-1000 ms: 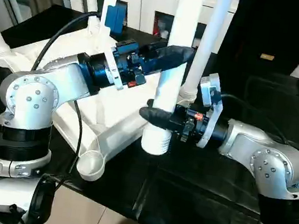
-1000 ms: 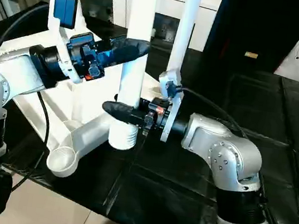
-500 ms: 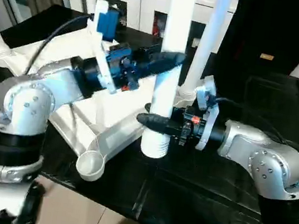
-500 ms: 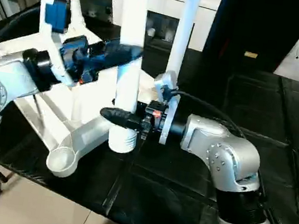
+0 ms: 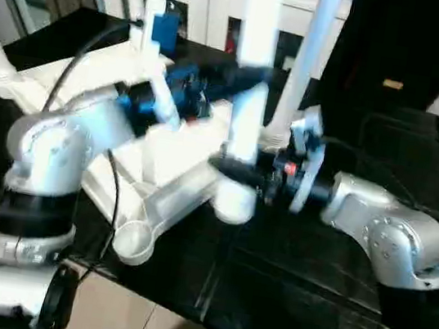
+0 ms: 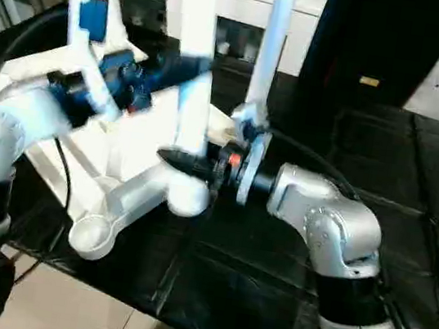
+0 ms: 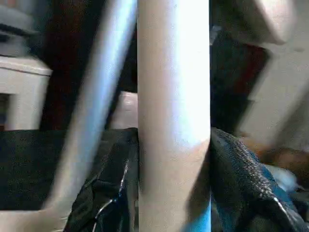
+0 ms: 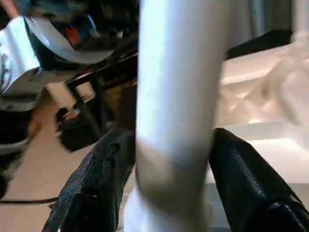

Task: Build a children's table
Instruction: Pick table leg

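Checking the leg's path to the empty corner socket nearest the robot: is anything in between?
Nothing visible. The upright white plastic leg, between both grippers' fingers, hangs beside the upturned table top's white rib; the open round socket lies uncovered.

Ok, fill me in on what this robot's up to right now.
It is putting a white plastic table together. The tabletop lies upside down on the black surface. Both grippers are closed on one loose white leg, held upright: the left gripper higher up, the right gripper near the thick lower end. That end sits beside the tabletop's near edge, not in the open corner socket. Other legs already stand up, like the one behind.
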Controlling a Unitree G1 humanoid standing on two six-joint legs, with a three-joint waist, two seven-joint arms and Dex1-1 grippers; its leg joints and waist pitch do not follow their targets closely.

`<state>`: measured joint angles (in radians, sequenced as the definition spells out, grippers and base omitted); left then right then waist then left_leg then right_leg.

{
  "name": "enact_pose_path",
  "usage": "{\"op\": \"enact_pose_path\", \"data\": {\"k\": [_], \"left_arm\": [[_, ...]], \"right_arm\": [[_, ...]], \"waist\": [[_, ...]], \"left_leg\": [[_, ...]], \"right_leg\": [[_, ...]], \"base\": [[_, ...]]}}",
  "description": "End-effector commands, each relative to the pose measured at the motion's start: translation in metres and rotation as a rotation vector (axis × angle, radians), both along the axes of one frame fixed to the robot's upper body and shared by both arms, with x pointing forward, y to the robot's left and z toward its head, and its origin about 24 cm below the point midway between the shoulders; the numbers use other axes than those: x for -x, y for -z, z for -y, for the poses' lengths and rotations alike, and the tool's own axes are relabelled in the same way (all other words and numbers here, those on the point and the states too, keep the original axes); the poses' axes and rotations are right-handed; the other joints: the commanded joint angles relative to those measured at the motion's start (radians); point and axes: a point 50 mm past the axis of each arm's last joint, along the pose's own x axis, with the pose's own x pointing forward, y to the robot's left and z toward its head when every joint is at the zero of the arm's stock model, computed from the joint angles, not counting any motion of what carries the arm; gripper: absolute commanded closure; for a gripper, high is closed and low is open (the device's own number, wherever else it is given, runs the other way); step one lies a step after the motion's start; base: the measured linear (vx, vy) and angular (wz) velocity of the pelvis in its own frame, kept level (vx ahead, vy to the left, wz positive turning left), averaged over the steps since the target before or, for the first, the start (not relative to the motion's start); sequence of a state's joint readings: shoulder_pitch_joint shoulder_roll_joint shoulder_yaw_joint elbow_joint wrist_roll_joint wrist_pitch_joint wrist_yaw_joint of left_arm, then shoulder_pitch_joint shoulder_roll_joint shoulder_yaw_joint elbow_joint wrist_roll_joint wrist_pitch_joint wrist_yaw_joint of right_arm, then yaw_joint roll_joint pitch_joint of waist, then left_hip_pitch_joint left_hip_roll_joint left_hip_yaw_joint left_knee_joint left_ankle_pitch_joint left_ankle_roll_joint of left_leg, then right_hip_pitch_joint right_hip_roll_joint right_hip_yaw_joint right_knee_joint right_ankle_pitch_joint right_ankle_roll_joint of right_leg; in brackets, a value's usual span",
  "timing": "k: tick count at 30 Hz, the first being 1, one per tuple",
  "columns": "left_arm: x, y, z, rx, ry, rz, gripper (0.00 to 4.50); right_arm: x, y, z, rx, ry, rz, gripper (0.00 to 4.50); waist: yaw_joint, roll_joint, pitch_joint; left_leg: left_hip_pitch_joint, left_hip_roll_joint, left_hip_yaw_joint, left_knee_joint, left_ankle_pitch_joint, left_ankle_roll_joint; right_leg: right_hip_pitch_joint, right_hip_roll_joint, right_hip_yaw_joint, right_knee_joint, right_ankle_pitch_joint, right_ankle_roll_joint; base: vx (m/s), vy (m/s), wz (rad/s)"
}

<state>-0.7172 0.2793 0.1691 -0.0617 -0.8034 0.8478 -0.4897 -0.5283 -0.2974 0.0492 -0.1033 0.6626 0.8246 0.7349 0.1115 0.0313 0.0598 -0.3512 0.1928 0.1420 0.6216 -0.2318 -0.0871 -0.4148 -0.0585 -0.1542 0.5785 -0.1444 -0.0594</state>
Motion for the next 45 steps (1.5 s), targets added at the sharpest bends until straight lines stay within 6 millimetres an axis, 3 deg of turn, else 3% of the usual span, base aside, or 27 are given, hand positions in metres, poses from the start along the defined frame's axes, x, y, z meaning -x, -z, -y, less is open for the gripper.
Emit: {"op": "enact_pose_path", "data": {"k": [1, 7, 12, 17, 24, 30, 32, 45], "left_arm": [[-0.005, -0.003, -0.011, -0.016, -0.081, 0.005, 2.72], [-0.002, -0.01, -0.007, -0.015, -0.059, 0.018, 2.72], [-0.001, -0.011, -0.003, -0.035, -0.047, 0.033, 2.72], [0.002, -0.011, 0.003, -0.105, -0.034, 0.077, 2.72], [0.007, -0.007, 0.018, -0.194, -0.013, 0.118, 2.72], [0.009, -0.007, 0.024, -0.226, 0.002, 0.139, 2.72], [0.009, -0.007, 0.025, -0.242, 0.008, 0.148, 2.72], [0.012, -0.007, 0.031, -0.253, 0.041, 0.168, 2.72]], "right_arm": [[-0.001, -0.012, -0.003, -0.021, -0.009, 0.061, 1.55], [-0.003, -0.012, -0.003, -0.023, 0.017, 0.061, 1.03], [-0.009, -0.008, -0.003, 0.021, 0.071, 0.045, 0.61], [-0.012, -0.003, -0.007, 0.075, 0.073, 0.034, 0.55], [-0.009, 0.008, -0.021, 0.116, 0.054, -0.01, 0.55], [-0.01, 0.012, -0.026, 0.128, 0.064, -0.032, 1.2], [-0.011, 0.013, -0.026, 0.134, 0.068, -0.039, 1.2], [-0.009, 0.018, -0.029, 0.153, 0.05, -0.07, 2.35]], "waist": [[0.005, -0.009, -0.09], [0.009, -0.007, -0.091], [0.012, -0.006, -0.089], [0.01, -0.009, -0.09], [0.006, -0.009, -0.09], [0.005, -0.009, -0.089], [0.005, -0.009, -0.089], [0.005, -0.008, -0.089]], "left_leg": [[-0.014, 0.021, 0.0, -0.057, 0.062, 0.062], [-0.01, 0.028, -0.001, -0.057, 0.077, 0.071], [-0.01, 0.027, 0.0, -0.059, 0.062, 0.059], [-0.011, 0.026, -0.001, -0.059, 0.06, 0.06], [-0.012, 0.029, -0.001, -0.058, 0.079, 0.062], [-0.012, 0.028, 0.0, -0.059, 0.062, 0.05], [-0.012, 0.027, 0.0, -0.059, 0.064, 0.048], [-0.014, 0.028, -0.001, -0.059, 0.066, 0.048]], "right_leg": [[0.081, -0.078, 0.06, -0.066, -0.309, 0.044], [0.077, -0.082, 0.063, -0.059, -0.281, 0.001], [0.078, -0.084, 0.064, -0.062, -0.303, 0.001], [0.08, -0.083, 0.064, -0.061, -0.307, 0.012], [0.079, -0.085, 0.067, -0.055, -0.279, -0.007], [0.079, -0.085, 0.066, -0.06, -0.303, 0.011], [0.079, -0.084, 0.066, -0.059, -0.296, 0.01], [0.08, -0.085, 0.067, -0.056, -0.281, 0.001]], "base": [[0.0, 0.0, 0.0], [0.0, 0.0, 0.0], [0.0, 0.0, 0.0], [0.0, 0.0, 0.0], [0.0, 0.0, 0.0], [0.0, 0.0, 0.0], [0.0, 0.0, 0.0], [0.0, 0.0, 0.0]]}}
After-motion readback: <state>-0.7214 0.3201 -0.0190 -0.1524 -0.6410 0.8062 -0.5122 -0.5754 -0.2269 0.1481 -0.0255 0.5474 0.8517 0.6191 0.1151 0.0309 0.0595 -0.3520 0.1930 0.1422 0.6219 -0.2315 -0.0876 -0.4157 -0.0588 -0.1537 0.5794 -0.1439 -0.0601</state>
